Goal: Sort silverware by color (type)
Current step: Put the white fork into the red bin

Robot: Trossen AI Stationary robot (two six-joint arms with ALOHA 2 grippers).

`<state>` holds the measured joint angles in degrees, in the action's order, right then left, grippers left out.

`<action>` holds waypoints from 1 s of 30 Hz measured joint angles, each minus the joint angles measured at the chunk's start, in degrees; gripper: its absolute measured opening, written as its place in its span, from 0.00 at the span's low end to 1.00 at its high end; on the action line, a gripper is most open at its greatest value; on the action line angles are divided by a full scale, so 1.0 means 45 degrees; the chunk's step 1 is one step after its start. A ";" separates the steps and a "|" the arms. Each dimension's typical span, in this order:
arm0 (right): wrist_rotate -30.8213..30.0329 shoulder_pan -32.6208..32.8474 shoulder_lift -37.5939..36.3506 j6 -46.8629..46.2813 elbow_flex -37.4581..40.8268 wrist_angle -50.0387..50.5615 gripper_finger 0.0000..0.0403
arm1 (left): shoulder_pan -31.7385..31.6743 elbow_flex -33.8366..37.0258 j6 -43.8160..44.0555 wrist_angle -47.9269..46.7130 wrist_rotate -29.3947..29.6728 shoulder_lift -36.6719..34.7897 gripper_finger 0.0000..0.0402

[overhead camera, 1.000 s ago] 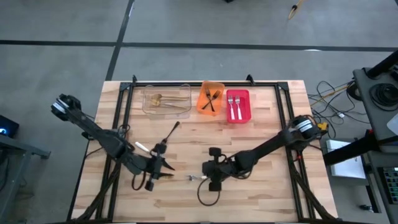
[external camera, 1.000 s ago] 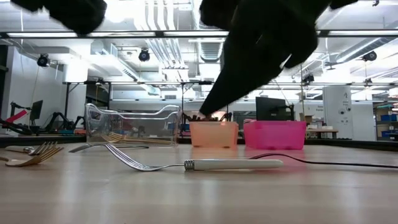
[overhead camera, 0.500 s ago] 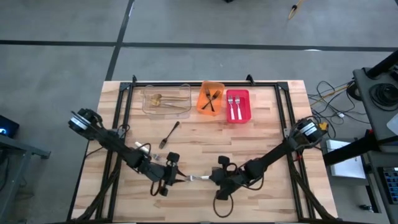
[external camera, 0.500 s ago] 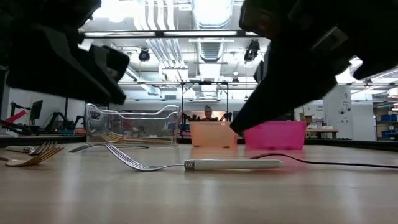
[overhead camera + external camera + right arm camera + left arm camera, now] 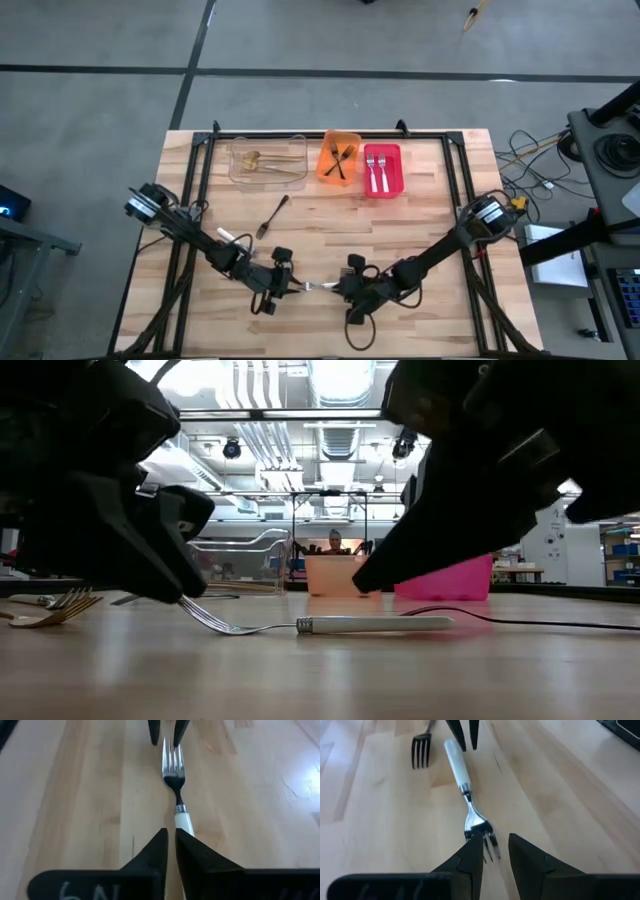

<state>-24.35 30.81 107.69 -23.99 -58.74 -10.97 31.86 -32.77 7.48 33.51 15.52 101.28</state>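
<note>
Both arms have closed in on one piece: a silver fork with a pale handle [image 5: 316, 287], lying flat on the bench [image 5: 430, 210] with an arm at each end. The left tool [image 5: 496, 851] sits low over the tine end, its jaws set narrow with a tine or two showing in the gap; nothing is lifted. The right tool [image 5: 171, 846] is at the handle end, its jaws barely parted and lined up on the pale handle. From the wrist view the handle may lie just under them rather than between them, and I cannot tell whether they touch it.

The step in hand looks like the pickup of this fork, not yet secured, since in the low view it lies flat on the wood. Farther ahead of both tools stand the clear bin [image 5: 268, 161] with gold pieces, the orange bin [image 5: 339, 160] with black ones, and the red bin [image 5: 382, 170] holding two matching silver forks. A dark fork [image 5: 271, 214] waits loose beyond the left tool.

Next calls for one firm grip, likely on the handle, then a carry to the red bin.
</note>
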 joint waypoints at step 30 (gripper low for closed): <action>-0.0887 -0.0644 0.0540 0.2823 -0.1665 0.0667 0.40 | -0.0024 0.0316 0.0860 -0.0158 0.0099 0.0359 0.19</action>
<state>-28.35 27.91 110.12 -11.29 -66.23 -7.97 31.75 -31.35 11.35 32.80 15.97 102.89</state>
